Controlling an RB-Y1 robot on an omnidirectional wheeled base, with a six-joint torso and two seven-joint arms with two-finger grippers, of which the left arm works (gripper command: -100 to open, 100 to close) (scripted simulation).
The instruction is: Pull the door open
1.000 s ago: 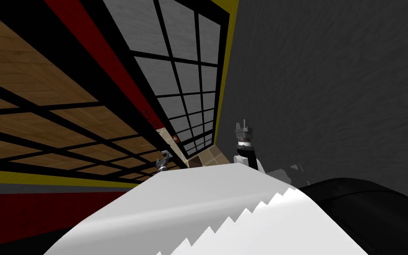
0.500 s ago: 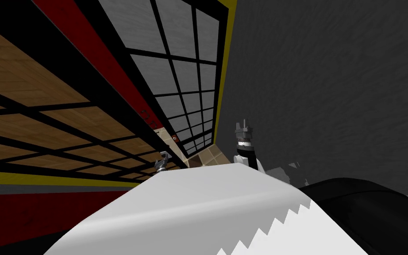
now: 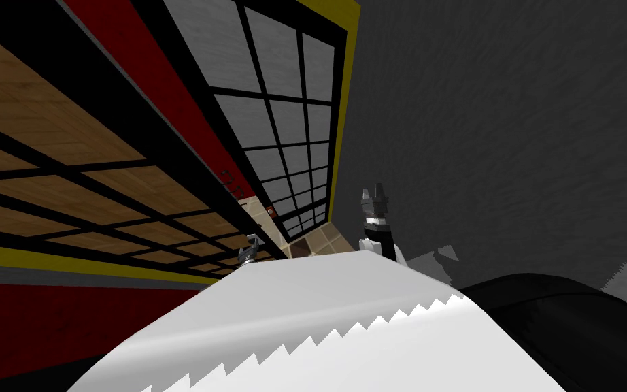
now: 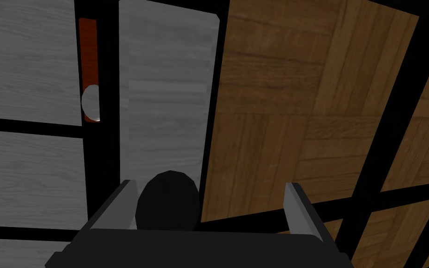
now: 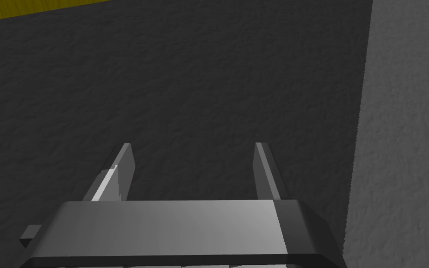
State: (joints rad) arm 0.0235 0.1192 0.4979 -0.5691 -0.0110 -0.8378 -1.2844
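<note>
The door (image 3: 67, 136) is a black-barred grid of brown wood-look panes at my left, edged by a red band (image 3: 169, 75). My left gripper (image 3: 251, 246) is at the door's edge. In the left wrist view that gripper (image 4: 210, 186) is open, and a black round knob (image 4: 167, 200) sits between its fingers, close against one finger (image 4: 126, 204) and well apart from the other. Beyond the knob, a red plate (image 4: 88, 46) carries a pale round knob (image 4: 91, 101) behind a black bar. My right gripper (image 3: 375, 190) points at the dark wall, open (image 5: 192, 149) with nothing in it.
A second grid of grey panes (image 3: 285, 116) with a yellow frame strip (image 3: 346, 102) stands ahead. A dark grey wall (image 3: 509, 136) runs along my right, close to the right arm. A patch of tan tiled floor (image 3: 322, 241) shows between door and wall.
The head view has shifted a little: the grey panes and red band sit slightly further right and the yellow strip at lower left is higher. Both grippers keep their places.
</note>
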